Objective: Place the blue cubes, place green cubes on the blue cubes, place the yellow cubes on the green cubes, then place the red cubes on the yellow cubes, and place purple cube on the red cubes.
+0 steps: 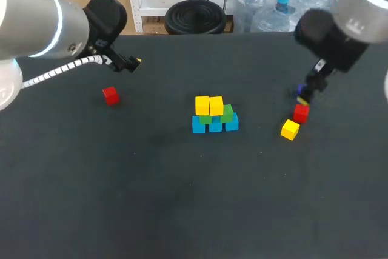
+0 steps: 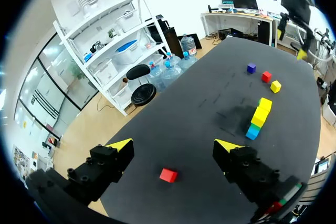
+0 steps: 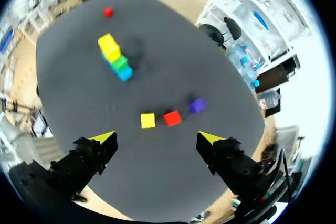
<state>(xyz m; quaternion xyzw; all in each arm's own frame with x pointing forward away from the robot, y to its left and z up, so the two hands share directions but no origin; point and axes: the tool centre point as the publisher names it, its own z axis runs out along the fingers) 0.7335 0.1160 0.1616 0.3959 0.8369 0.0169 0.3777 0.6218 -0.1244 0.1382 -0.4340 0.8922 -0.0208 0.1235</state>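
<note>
Head view: mid-counter [image 1: 151,198] the stack [image 1: 214,116] has blue cubes [image 1: 215,125] as base, green cubes [image 1: 227,113] on them and 2 yellow cubes [image 1: 209,105] on top; the wide base probably keeps the upper tiers steady. A loose yellow cube [image 1: 290,129] lies right of the stack, just beside a red cube [image 1: 301,112], w/ the purple cube [image 3: 197,105] just beyond. A 2nd red cube [image 1: 110,95] sits well apart on the left. The left end effector [image 2: 174,145] is open & empty, above that cube, probably lined up for it. The right end effector [image 3: 157,138] is also open & empty over the 3 loose cubes, likely b/c the yellow tier isn't finished.
</note>
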